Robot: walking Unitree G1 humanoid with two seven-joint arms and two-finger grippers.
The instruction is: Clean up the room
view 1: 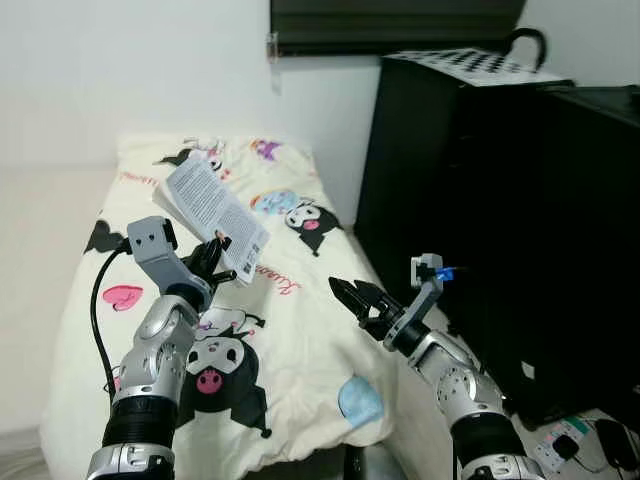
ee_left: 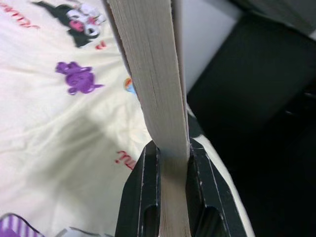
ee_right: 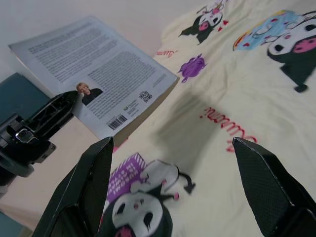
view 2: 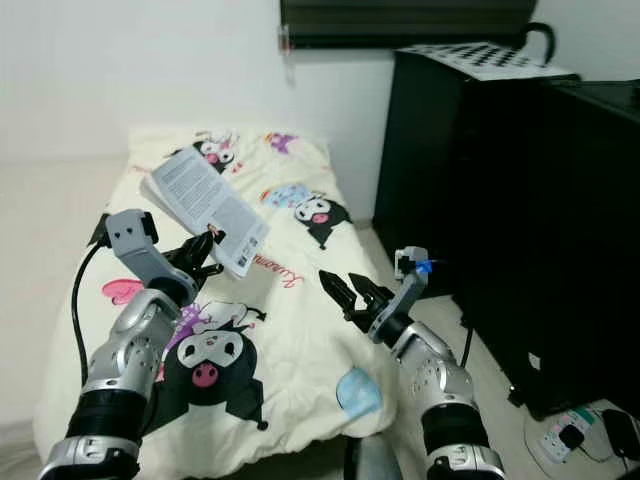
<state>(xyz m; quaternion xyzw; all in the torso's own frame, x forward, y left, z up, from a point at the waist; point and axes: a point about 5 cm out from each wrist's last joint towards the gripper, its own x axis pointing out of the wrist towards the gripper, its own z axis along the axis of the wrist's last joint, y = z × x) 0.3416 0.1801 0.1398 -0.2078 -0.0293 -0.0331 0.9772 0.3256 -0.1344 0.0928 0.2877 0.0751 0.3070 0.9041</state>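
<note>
Book (view 1: pixel 215 208) being pinched at near corner by left pincer (view 1: pixel 214 257), held above bed (view 1: pixel 300 340). Right pincer (view 1: pixel 352 293) being held spread, nearby to right.

A white paperback book (view 1: pixel 215 208), back cover of printed text showing, was held tilted above the bed at centre left.
</note>
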